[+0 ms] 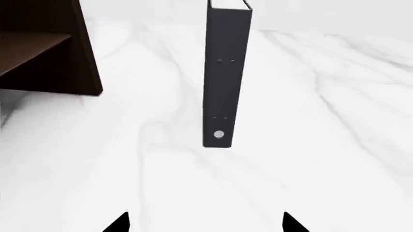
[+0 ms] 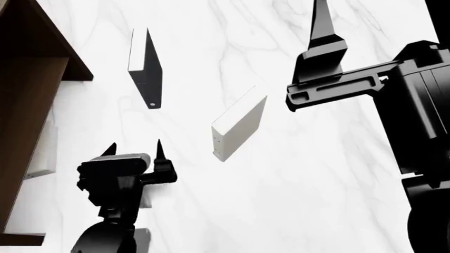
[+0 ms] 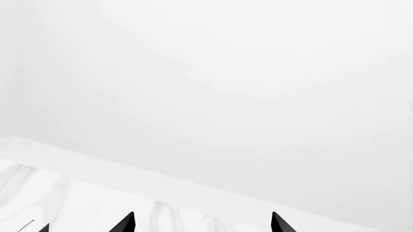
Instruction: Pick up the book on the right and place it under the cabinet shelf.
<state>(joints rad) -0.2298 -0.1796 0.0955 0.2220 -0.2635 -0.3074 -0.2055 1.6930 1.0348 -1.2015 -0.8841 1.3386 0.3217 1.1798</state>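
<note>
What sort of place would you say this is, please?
Probably a simulated study or office tabletop: a white marble surface carrying a pale book, a black book and a dark wooden cabinet.

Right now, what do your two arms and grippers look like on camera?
Both are matte black with no markings or cables visible. The left gripper has short pointed fingertips on a rounded wrist. The right gripper shows a long tapered finger on a blocky, angular housing.
</note>
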